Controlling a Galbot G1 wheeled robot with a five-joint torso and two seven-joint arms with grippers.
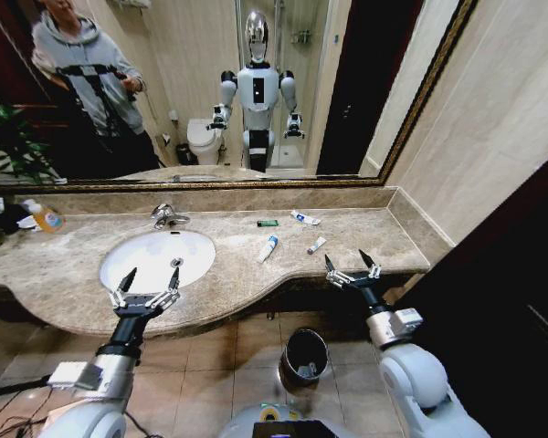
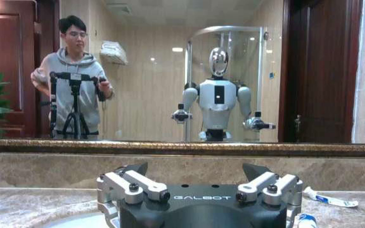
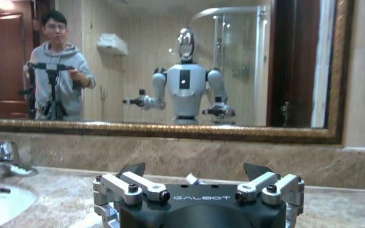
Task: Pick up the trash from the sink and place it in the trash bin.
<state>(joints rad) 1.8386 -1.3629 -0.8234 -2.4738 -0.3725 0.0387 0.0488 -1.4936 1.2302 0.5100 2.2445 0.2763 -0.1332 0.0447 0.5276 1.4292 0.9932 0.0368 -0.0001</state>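
- Left hand (image 1: 147,285) hovers at the front rim of the sink (image 1: 119,265), fingers spread wide, holding nothing
- Right hand (image 1: 352,267) hangs at the bench (image 1: 365,239) front edge, right of the sink, also wide open and empty
- Trash lies on the bench, not in the basin: green packet (image 1: 268,223), three white tubes (image 1: 268,247) (image 1: 304,218) (image 1: 317,245), well apart from both hands
- Trash bin (image 1: 304,355) stands on the floor below, between the arms
- Step, judged: pre-grasp, nothing collected yet
- Next move calls for the right hand to reach forward over the nearest tube

White arms, black GALBOT-marked wrists
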